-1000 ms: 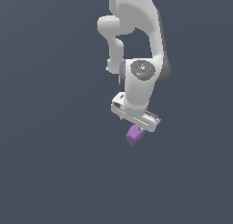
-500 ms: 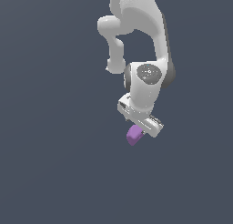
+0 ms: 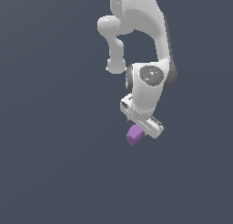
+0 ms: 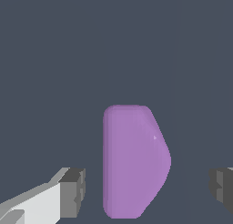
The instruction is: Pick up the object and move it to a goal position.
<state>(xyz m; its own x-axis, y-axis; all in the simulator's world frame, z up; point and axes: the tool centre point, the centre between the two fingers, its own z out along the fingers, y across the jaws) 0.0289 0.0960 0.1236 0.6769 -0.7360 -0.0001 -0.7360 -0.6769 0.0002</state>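
Gripper (image 4: 148,186) right over the purple lump (image 4: 133,161)
Fingers (image 4: 73,191) spread wide either side, gaps showing, nothing grabbed.

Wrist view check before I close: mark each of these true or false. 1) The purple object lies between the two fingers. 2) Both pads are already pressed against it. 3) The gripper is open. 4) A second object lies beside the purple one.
1) True. In the wrist view the purple object sits between the two fingers.
2) False. Bare dark floor shows on both sides of the object, so neither pad touches it.
3) True. The gripper is open, jaws spread wider than the object.
4) False. The purple object is the only item visible, also in the exterior view.
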